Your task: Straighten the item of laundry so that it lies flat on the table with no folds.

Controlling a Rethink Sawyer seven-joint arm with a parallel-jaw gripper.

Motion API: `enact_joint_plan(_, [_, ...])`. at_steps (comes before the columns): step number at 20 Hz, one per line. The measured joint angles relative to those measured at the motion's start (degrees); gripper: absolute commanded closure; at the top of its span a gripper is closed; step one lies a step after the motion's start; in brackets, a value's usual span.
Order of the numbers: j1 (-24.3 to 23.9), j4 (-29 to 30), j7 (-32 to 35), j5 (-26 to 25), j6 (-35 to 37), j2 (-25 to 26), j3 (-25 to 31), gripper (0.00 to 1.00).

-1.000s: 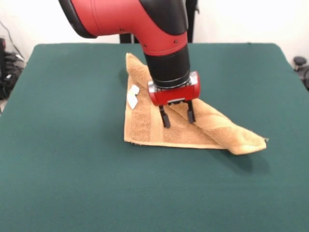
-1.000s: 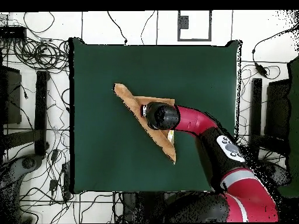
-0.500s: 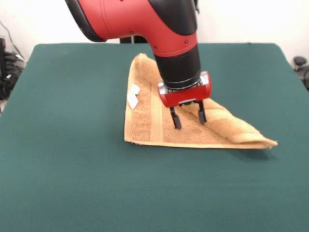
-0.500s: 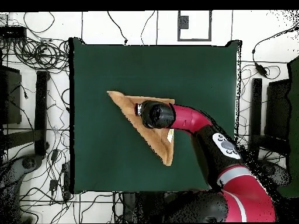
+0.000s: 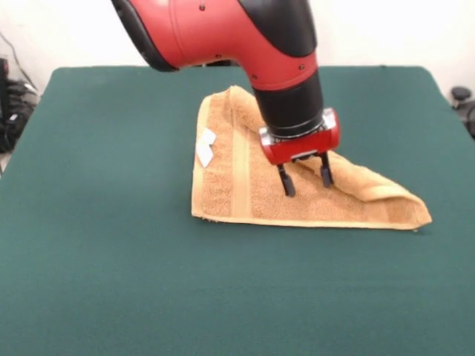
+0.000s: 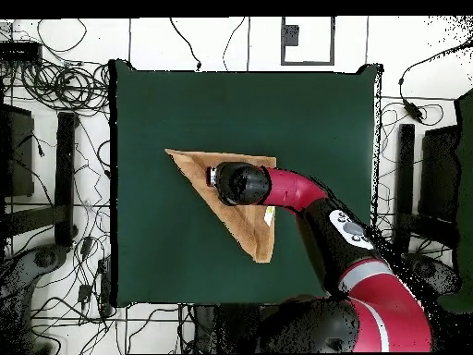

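The item of laundry (image 5: 237, 185) is an orange-tan towel folded diagonally into a triangle on the green table (image 5: 111, 282). Its long folded edge runs from the far corner down to a point at the right. A white tag (image 5: 204, 148) and a woven band show on its left part. My gripper (image 5: 305, 179) stands upright over the middle of the towel, open, with both fingertips (image 5: 286, 185) down on the cloth beside the folded edge. In the overhead view the towel (image 6: 248, 226) lies mid-table, and the arm's wrist covers the gripper (image 6: 222, 176).
Wide green table surface lies all round the towel in both views. Beyond the table edges (image 6: 115, 185), cables (image 6: 55, 88) and dark equipment stands (image 6: 65, 176) crowd the floor. The red arm (image 6: 314, 199) reaches across the table's lower right part.
The gripper has slid to the right in the front view with its tips on the towel. The upper layer spread out with it, and the right corner now reaches further right and lies flatter.
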Motion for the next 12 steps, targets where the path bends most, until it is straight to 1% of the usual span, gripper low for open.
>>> enact_joint_plan(12, [0.0, 2.0, 0.0, 0.9, 0.3, 0.2, 2.4, 0.00])
